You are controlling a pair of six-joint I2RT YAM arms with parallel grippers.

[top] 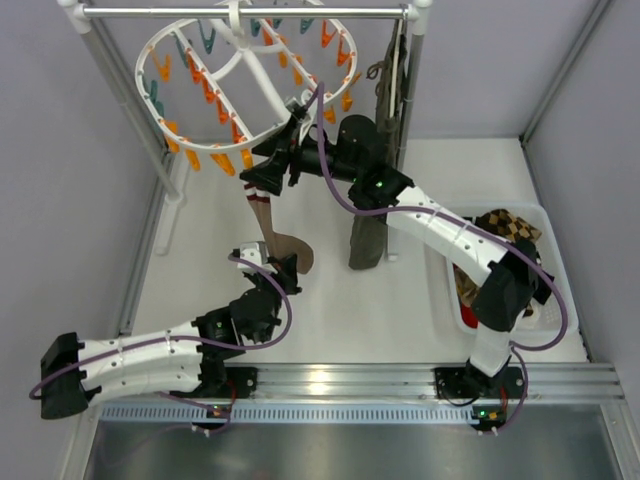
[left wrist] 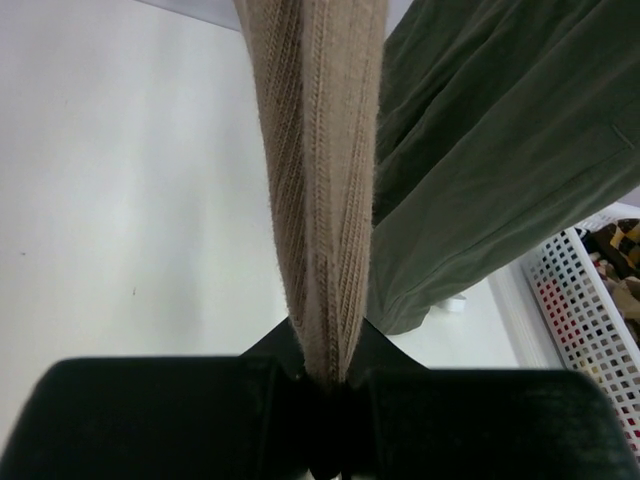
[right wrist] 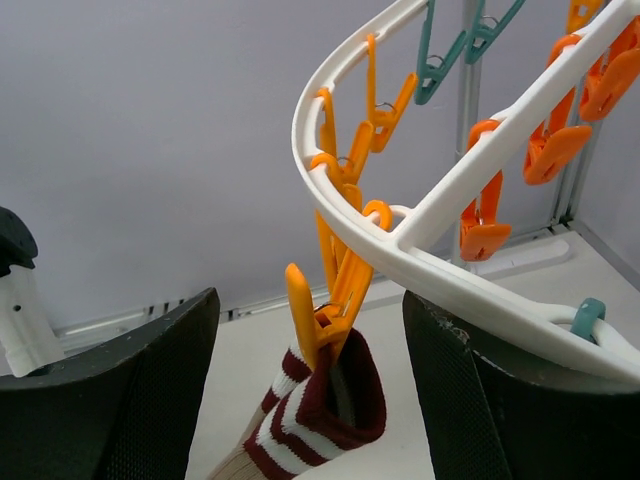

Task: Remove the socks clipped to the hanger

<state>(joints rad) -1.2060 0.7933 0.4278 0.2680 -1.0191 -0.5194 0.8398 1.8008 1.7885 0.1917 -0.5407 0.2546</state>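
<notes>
A tan sock (top: 268,215) with a maroon-and-white striped cuff (right wrist: 325,415) hangs from an orange clip (right wrist: 338,300) on the white oval hanger (top: 240,68). My right gripper (top: 282,158) is open, its two fingers either side of the clip and cuff (right wrist: 312,400), not touching them. My left gripper (top: 287,266) is shut on the sock's lower end; in the left wrist view the ribbed tan sock (left wrist: 320,200) runs up taut from between the jaws (left wrist: 332,385). The hanger frame (right wrist: 450,215) carries several empty orange and teal clips.
A dark olive garment (top: 368,235) hangs from the metal rail (top: 250,12) just right of the sock and shows in the left wrist view (left wrist: 480,170). A white basket (top: 548,222) at the right holds argyle socks (top: 512,226). Rack posts stand at the back left.
</notes>
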